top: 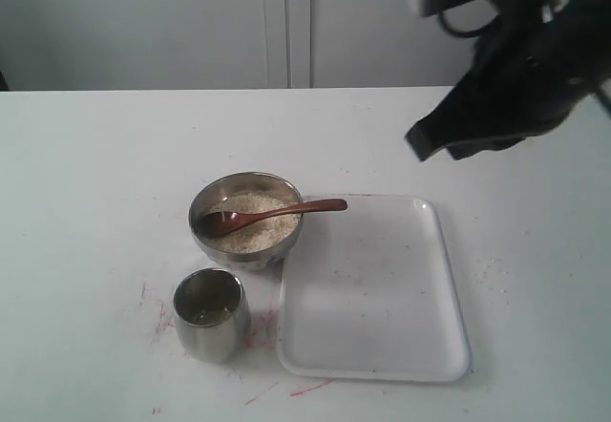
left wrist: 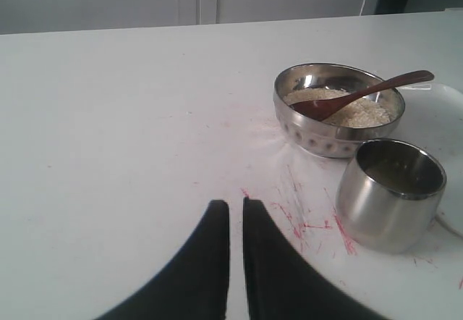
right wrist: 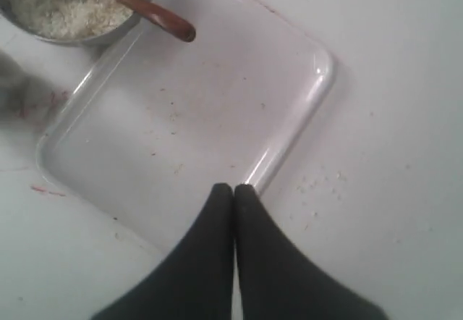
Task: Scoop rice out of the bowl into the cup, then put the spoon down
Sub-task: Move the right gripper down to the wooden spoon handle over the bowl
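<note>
Toward the front edge of the white worktop [top: 95,155], right of middle: flat white tray [top: 382,288]. Above its right rim, right gripper [right wrist: 233,188], fingers pressed together, empty. Over bare worktop, left gripper [left wrist: 236,205], parted by a mere slit, holding nothing. Mid-worktop, just beside the tray's far left corner: bowl [top: 248,255]. Nearer the front edge, cup [top: 212,331]. Across the bowl, spoon [top: 277,214], head on the rice [top: 258,236], handle over the tray.
</note>
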{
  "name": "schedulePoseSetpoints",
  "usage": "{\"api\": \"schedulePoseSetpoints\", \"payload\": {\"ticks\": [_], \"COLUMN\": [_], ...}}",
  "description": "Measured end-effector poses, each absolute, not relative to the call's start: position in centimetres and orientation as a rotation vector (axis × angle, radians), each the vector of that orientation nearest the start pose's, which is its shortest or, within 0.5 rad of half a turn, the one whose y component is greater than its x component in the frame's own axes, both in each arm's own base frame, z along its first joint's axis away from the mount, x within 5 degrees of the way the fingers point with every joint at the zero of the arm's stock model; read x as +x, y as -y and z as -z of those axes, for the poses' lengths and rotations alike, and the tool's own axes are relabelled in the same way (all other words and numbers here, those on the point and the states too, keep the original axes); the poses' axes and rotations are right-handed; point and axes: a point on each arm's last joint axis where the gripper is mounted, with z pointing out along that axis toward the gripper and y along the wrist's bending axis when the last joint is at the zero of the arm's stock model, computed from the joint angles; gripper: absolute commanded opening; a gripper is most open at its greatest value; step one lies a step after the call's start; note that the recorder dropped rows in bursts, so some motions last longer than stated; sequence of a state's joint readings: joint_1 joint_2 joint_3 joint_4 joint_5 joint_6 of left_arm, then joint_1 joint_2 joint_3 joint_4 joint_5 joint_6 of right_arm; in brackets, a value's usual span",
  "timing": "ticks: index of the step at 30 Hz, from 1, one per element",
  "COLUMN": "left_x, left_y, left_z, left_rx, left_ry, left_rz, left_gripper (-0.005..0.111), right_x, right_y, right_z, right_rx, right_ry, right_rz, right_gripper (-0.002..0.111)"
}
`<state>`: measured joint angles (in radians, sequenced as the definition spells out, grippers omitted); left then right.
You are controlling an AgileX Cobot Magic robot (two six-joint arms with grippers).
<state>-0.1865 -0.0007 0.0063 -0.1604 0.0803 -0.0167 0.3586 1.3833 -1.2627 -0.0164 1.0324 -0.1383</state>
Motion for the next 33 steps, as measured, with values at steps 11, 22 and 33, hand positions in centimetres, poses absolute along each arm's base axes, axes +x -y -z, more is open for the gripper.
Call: {"api": "schedulePoseSetpoints", "payload": {"ticks": [11,22,33], "left_x": [5.5,5.5,5.5], "left_y": [1.2,1.2,1.2], "left_z": [-20.4,-20.4,-20.4], "left_rx": [0.018,0.018,0.018], "left_ry": [-1.576,-1.576,-1.576], "left_rz": [0.295,0.295,0.295], "left_gripper": [0.014,0.014,0.014], "right_x": [30.1,31.9,35.9], "right_y": [-14.7,-15.6,-14.5], "right_z": [-27.7,-28.2,-27.7], "right_rx": [-1.069,-1.021,-1.124], "right_ry": [-2.625,-2.42,-2.611], "right_rz": [0.039,0.036,0.105], "right_gripper": [0.0,0.0,0.0]}}
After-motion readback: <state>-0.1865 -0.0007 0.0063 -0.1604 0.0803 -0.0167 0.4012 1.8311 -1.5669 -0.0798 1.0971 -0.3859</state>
